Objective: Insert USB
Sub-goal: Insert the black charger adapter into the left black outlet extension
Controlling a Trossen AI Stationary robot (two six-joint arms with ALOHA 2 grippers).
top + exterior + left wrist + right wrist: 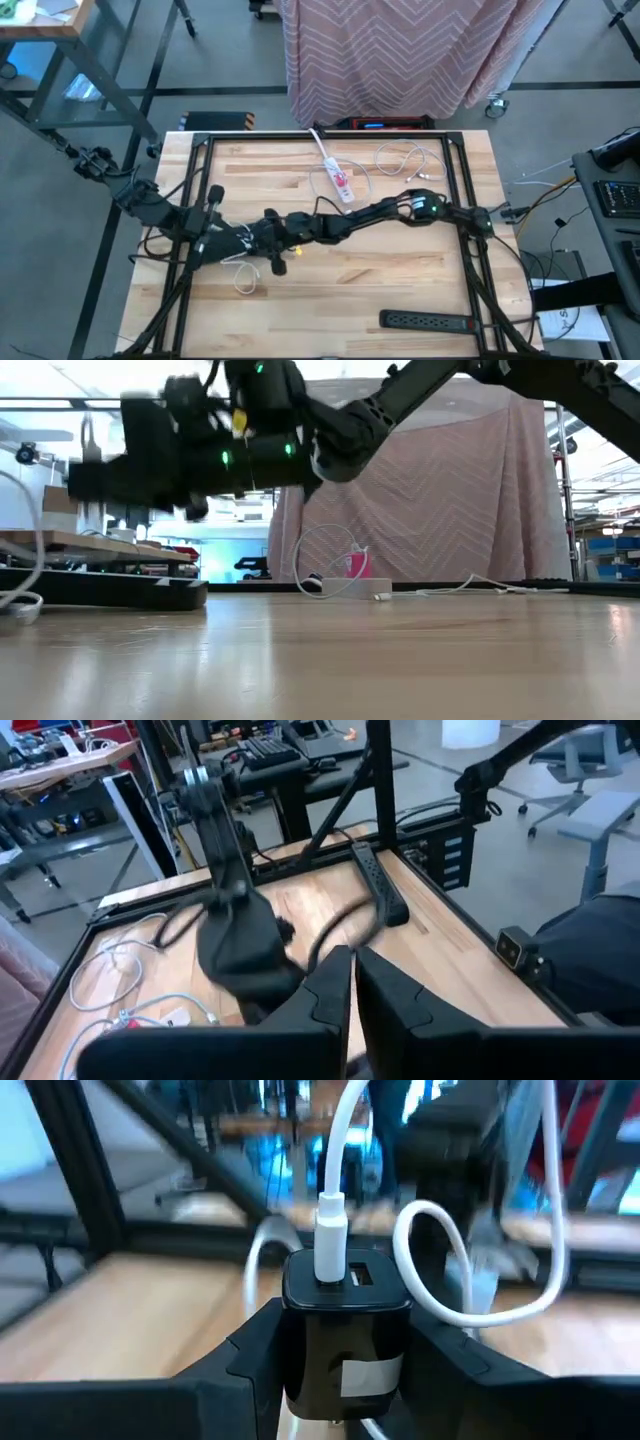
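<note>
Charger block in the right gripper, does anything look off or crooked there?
Nothing stands out: the black charger block sits upright between the right gripper's fingers, and the white USB plug stands straight in its port.

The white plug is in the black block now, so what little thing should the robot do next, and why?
Probably ease the shut left gripper back from the cable. The white USB cable plug already sits in the black charger block, which the right gripper holds, so the insertion looks done.

Bare tabletop (400, 280) – power strips and white cables aside
</note>
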